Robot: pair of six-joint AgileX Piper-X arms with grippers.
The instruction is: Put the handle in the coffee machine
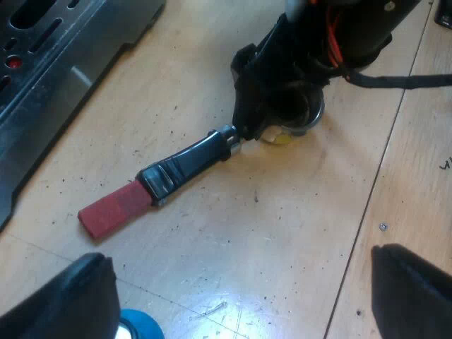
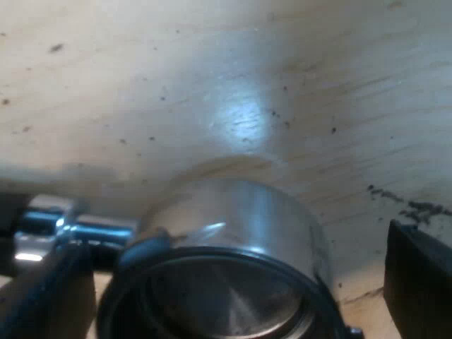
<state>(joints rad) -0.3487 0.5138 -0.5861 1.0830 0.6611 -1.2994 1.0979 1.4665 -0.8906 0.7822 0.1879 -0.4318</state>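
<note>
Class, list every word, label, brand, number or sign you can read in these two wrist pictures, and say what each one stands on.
No text can be read.
The holder's red handle end, its metal basket, the machine's tray and the blue tamper carry no legible writing.
A faint dark mark on the wooden table is too small to read.

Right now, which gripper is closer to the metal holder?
Right. The right gripper is down at the metal holder, one finger on each side of its round cup. The left gripper hangs apart over the table, beyond the handle's red end.
</note>
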